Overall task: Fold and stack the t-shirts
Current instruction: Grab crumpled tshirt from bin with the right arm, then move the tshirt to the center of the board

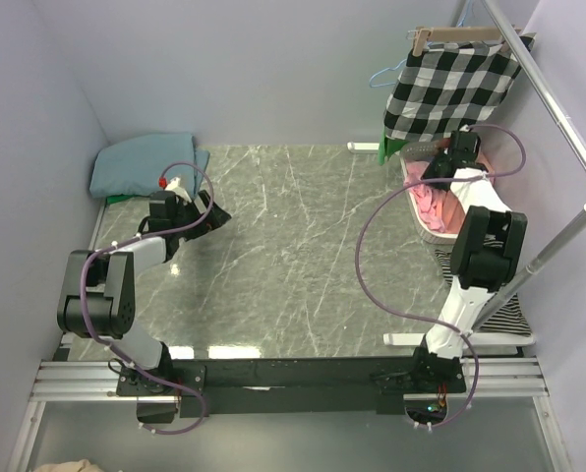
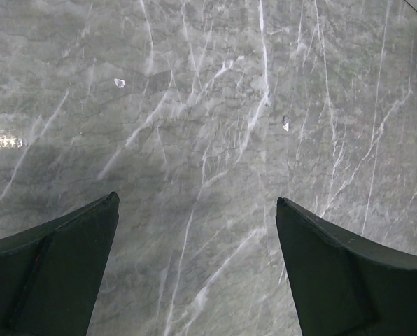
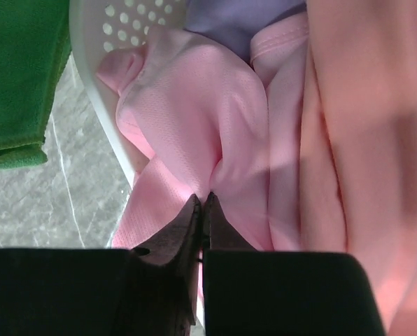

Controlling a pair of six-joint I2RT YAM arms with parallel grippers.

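Pink t-shirt (image 3: 194,105) pinched by right tool (image 3: 203,199); wrist view only.

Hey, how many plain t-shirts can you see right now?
2. A teal t-shirt lies folded in the far left corner; a pink t-shirt sits in the white basket on the right, pinched by the right pincer. More may be hidden in the basket.

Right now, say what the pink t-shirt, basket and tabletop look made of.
Pink t-shirt: soft knit cloth, maybe cotton; matte, finely textured, draping in folds.
Basket: white plastic, likely; smooth wall with round holes.
Tabletop: grey-green veined marble look, glossy glare; possibly laminate.
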